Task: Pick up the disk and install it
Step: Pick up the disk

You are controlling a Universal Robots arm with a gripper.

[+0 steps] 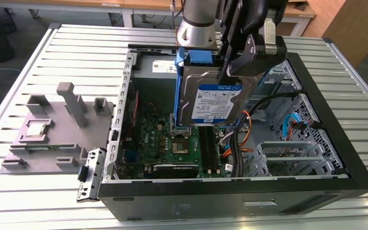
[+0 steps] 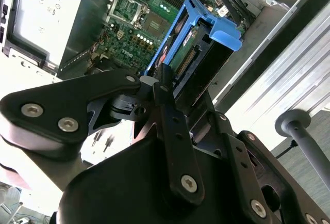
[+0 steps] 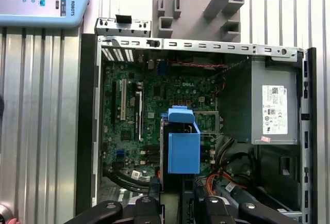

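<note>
disk [image 1: 214, 103]: silver-grey drive, white-and-blue label facing the exterior camera, sitting in a blue plastic carrier frame with a blue tab at its top end. It's airborne, held on edge, near upright with a slight tilt. The gripper [image 1: 231, 72] is clamped on its upper part. It hangs above the opening of the PC case [image 1: 235, 194], lower end well above the motherboard [image 1: 171, 141], not seated in any bay.

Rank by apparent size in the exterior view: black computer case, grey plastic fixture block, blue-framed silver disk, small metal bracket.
Black computer case
Grey plastic fixture block
Blue-framed silver disk, held above the case by the pincer, so nearness may inflate it
Small metal bracket
</note>
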